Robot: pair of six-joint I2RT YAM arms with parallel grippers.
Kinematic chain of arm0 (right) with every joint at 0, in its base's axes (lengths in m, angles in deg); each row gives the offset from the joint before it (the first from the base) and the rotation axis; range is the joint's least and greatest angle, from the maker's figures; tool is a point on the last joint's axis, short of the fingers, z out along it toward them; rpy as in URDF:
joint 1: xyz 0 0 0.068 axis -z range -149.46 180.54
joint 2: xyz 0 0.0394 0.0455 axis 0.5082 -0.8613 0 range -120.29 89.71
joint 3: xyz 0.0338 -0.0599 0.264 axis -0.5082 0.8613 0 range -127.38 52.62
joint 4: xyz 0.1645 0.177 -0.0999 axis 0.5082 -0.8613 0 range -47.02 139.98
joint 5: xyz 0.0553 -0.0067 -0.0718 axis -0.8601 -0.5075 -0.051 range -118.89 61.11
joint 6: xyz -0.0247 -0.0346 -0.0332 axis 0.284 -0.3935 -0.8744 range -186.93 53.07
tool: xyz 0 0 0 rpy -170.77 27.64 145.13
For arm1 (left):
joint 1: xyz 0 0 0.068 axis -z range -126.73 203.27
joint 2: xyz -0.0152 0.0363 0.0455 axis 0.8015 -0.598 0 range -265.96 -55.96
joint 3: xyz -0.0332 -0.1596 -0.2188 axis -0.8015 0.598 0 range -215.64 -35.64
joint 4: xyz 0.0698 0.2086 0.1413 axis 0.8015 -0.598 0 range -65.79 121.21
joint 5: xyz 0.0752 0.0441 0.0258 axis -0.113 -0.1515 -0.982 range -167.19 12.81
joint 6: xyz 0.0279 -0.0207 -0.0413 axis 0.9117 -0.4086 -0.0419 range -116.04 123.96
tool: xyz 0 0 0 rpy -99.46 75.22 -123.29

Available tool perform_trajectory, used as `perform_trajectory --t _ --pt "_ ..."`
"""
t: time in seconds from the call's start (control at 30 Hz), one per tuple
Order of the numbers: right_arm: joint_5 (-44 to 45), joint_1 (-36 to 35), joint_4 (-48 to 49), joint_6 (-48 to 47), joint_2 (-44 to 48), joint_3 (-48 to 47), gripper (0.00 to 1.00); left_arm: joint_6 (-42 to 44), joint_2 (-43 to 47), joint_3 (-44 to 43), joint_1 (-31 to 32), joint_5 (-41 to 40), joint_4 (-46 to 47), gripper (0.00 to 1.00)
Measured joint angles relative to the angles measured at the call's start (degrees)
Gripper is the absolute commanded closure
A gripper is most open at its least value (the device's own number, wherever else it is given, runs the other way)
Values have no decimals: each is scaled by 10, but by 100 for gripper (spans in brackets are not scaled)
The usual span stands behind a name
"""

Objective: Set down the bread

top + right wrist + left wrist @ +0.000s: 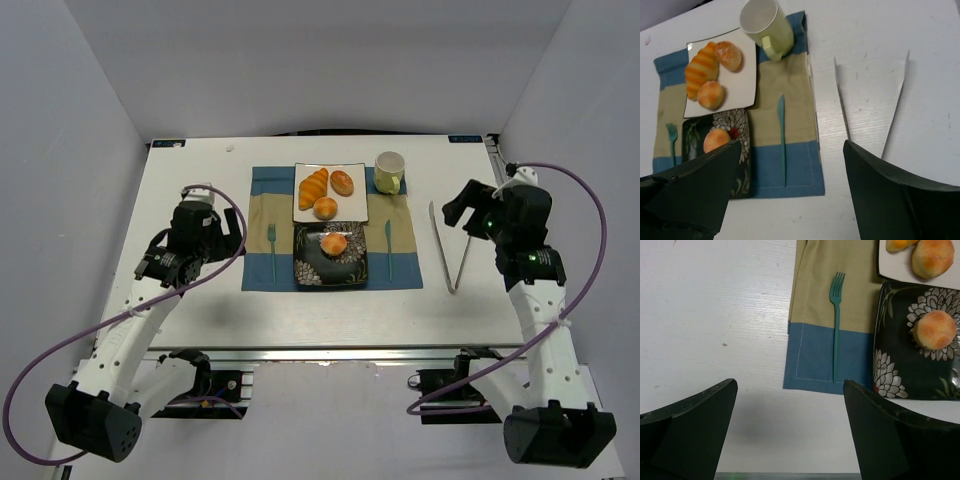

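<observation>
1. The white table (400, 320) carries everything
2. A blue and beige placemat (265, 215) lies in the middle, closer to the far edge
3. The left gripper (790, 385) hangs over bare table towards the left edge, its jaws wide apart, with nothing between them
4. The right gripper (792, 145) hangs towards the right edge, equally wide open and empty
5. Metal tongs (451, 285) lie flat between the placemat and the right edge
6. A white plate (352, 207) on the far half of the placemat holds a croissant (313, 187), a brown roll (342, 182) and a round bun (325, 208)
7. A dark flowered plate (305, 270) lies just in front of it
8. A pale mug (389, 172) stands on the placemat's far right corner
9. The bread (335, 243) sits on the dark plate, well apart from both grippers
10. A teal fork (836, 325) lies left of the dark plate, a teal knife (781, 135) right of it
</observation>
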State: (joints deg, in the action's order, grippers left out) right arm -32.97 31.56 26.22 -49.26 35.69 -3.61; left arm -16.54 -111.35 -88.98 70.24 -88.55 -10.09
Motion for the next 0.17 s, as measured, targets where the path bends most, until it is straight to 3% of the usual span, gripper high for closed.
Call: perform_trajectory --t 0.17 --pt "-34 0 -24 8 15 12 10 -14 -2 0 0 8 27 2"
